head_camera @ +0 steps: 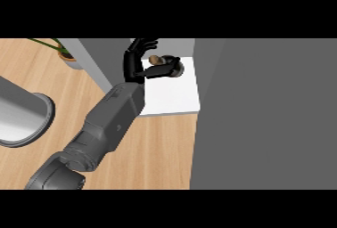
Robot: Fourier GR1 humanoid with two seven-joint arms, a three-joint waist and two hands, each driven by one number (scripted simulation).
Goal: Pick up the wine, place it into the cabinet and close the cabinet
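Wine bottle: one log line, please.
dark cork-topped wine bottle: upright on white cabinet shelf | left robot hand: beside it, grip unclear | grey cabinet door: open

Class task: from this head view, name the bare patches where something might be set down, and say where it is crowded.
Free: the white cabinet floor between the forearm and the grey door; the wooden counter below it. Crowded: the cabinet's back, where the robot hand meets the wine.

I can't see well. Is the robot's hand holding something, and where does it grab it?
The hand is beside the wine in the cabinet; whether it grips the bottle cannot be told.
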